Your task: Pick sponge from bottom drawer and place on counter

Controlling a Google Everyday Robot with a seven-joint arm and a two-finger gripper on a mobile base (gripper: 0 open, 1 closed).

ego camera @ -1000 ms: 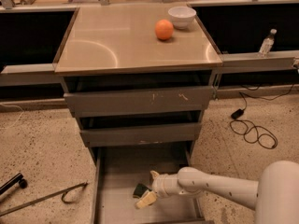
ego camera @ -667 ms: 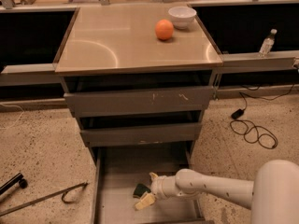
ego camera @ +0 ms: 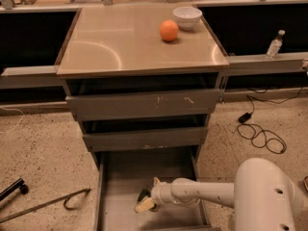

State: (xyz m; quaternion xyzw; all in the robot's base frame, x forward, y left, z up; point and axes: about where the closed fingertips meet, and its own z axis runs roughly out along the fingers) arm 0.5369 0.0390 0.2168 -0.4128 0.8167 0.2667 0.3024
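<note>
The bottom drawer (ego camera: 115, 177) is pulled open at the foot of the cabinet. The sponge (ego camera: 143, 200) lies low in it, left of centre, and is dark green. My gripper (ego camera: 150, 201) reaches in from the right on a white arm (ego camera: 202, 192), and its tip is right at the sponge, touching it or nearly so. The counter (ego camera: 120, 42) is the shiny beige top of the cabinet, well above the gripper.
An orange (ego camera: 169, 31) and a white bowl (ego camera: 187, 17) stand at the counter's back right. The two upper drawers (ego camera: 142, 105) jut out slightly above the bottom one. A black cable (ego camera: 260, 134) lies on the floor at the right and a metal rod (ego camera: 43, 205) at the left. A bottle (ego camera: 274, 44) stands on the right ledge.
The gripper has shifted slightly to the left inside the bottom drawer. Nothing else has moved.
</note>
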